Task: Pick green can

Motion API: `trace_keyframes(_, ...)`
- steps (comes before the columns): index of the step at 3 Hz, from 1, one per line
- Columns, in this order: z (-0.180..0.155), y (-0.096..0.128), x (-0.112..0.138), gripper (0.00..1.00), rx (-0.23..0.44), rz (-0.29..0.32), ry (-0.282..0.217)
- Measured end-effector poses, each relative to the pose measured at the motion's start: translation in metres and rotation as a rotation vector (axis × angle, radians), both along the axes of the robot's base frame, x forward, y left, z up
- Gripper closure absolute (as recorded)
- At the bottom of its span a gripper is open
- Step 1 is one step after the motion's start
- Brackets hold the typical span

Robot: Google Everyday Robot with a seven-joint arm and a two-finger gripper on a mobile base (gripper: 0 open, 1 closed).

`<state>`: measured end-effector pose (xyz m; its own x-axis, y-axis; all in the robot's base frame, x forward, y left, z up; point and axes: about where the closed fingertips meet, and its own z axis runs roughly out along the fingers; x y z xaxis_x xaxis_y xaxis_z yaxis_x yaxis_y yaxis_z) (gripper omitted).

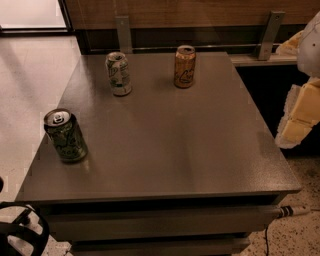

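My gripper (20,231) sits at the right edge of the view, a white and cream shape raised above the table top, beside the table's right side. Only part of it shows, and it is open. It holds nothing that I can see and is well apart from every can.

The green can (65,135) stands upright near the left edge of the grey table (180,145), toward the near side. It is dark green with a mottled green-and-black pattern, and its silver top with a pull tab faces up. It is the can farthest from my gripper.

Two more cans stand upright toward the far side of the table. A pale white-and-green can (118,73) is at the far left, and an orange can (184,66) is to its right, near the middle of the far edge. They are near each other but not touching, and both are well apart from the green can.

White and cream segments of my arm (302,107) show at the right edge of the view, beside the table's right side. A wood-panelled wall (200,7) with two metal brackets runs behind the table, and pale floor (30,75) lies to the left.
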<state>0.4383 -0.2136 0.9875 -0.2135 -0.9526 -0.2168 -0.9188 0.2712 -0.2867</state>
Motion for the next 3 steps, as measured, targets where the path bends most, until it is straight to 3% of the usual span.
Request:
trace_keyframes(1,0.000,0.000,0.000,0.00,0.000,0.000,0.000)
trace_keyframes(2,-0.003,0.004,0.004,0.00,0.080,0.015,-0.014)
trace_keyframes(3,-0.015,0.019,0.016,0.00,0.260,0.053,-0.062)
